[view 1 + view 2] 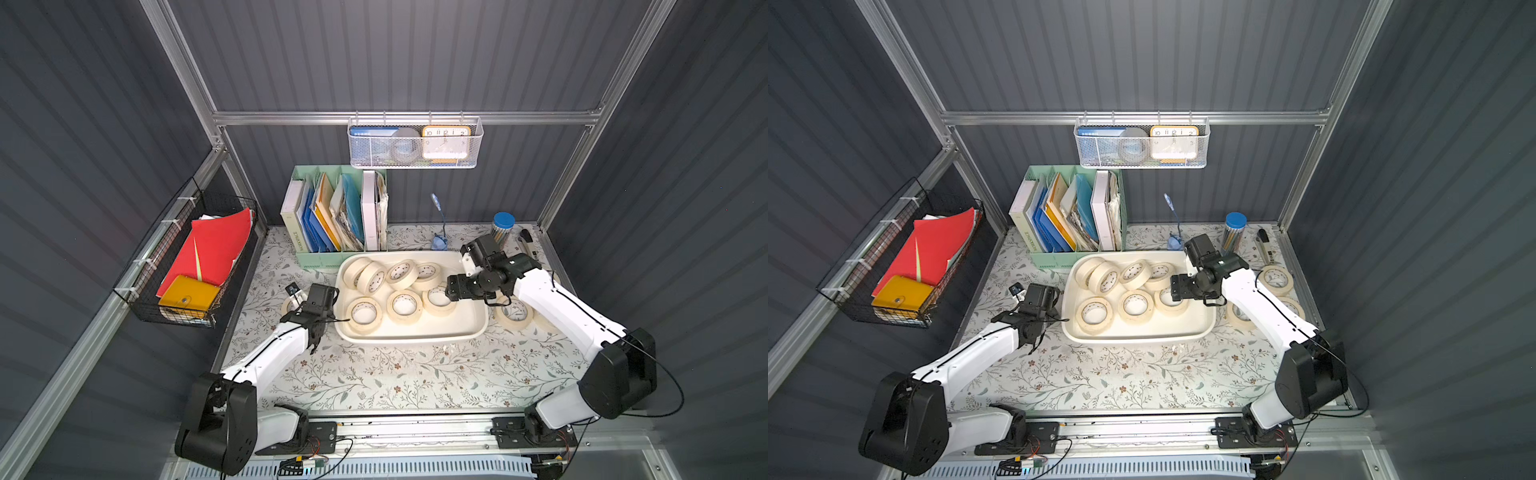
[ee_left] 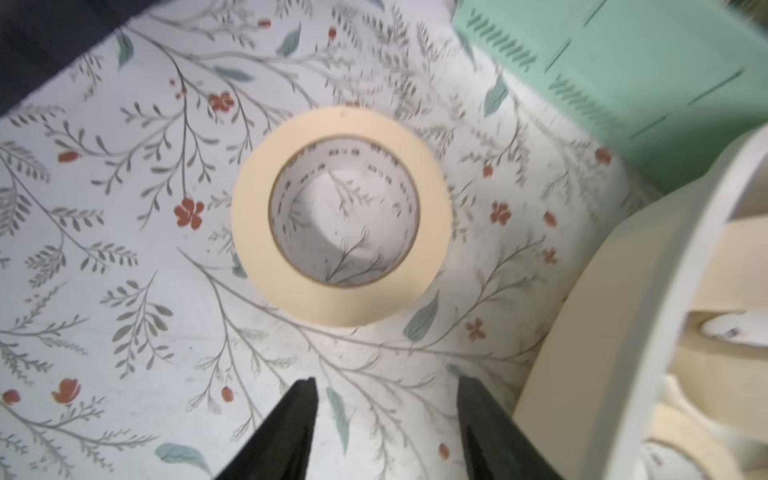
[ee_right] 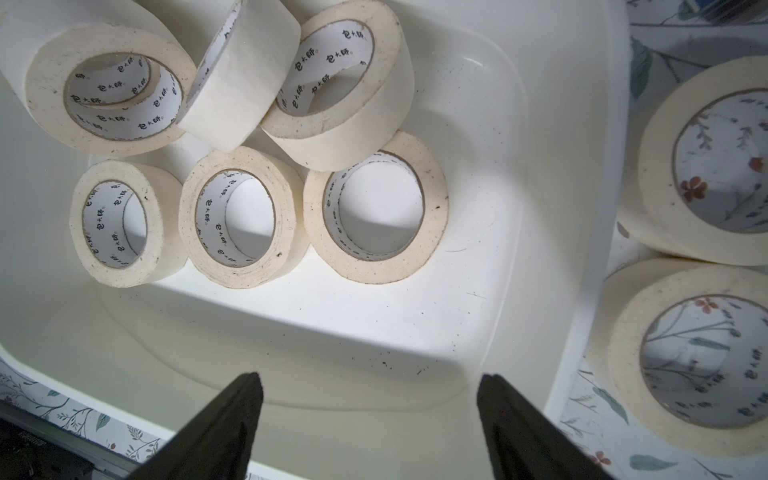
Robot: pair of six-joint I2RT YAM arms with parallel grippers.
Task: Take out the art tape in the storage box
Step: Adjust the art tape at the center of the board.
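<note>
Cream art tape [image 1: 404, 319] lies inside storage box [image 1: 411, 335].

We are seeing a mint-green file organiser [image 1: 318, 258] standing at the back of the floral tabletop [image 1: 395, 374], a white mesh basket [image 1: 374, 154] hanging on the back rail and holding a yellow clock [image 1: 446, 141], a black wire basket [image 1: 166, 313] carrying red folders [image 1: 216, 245], and a blue-lidded jar [image 1: 503, 223] at the back.

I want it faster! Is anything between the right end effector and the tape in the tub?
Nothing visible. The open right end effector hangs over the off-white plastic tub, with only bare floor before the nearest cream masking-tape roll.
</note>
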